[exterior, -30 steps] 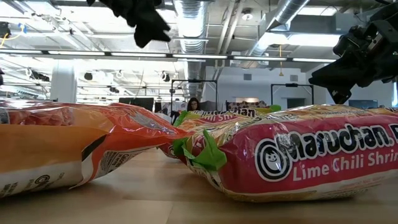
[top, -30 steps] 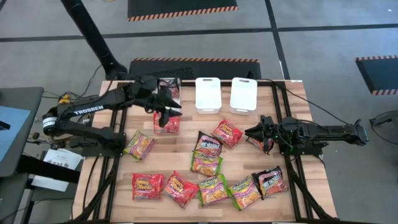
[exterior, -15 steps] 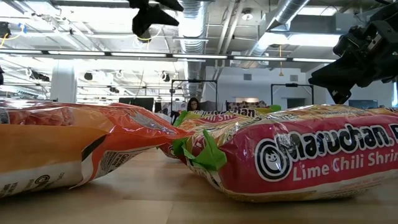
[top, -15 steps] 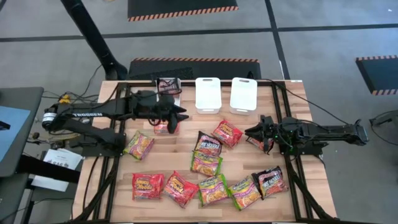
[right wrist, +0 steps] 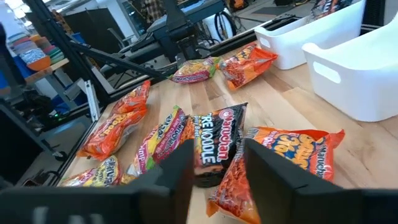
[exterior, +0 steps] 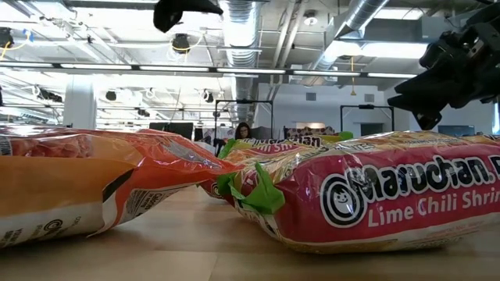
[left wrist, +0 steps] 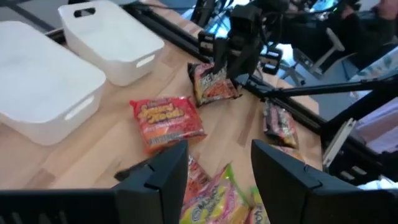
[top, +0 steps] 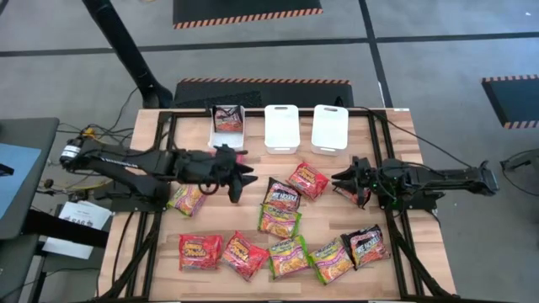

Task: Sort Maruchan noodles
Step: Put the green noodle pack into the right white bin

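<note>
Overhead straight-down view, table-level view across close packets [exterior: 391, 207], two wrist views sharing the white bins [left wrist: 115, 40]

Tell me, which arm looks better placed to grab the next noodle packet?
Probably the left. The left gripper is open and empty over the table's middle, next to the dark packet. The right gripper waits at the right side over an orange packet.

This is a big robot lab or workshop. The ceiling is bare, with shiny air ducts [exterior: 234, 19], pipes and long lights. The floor [top: 438, 76] is gray with black lines and striped mats [top: 246, 12]. At 12 o'clock across the room, a person [exterior: 242, 130] sits among desks and metal frames.
</note>
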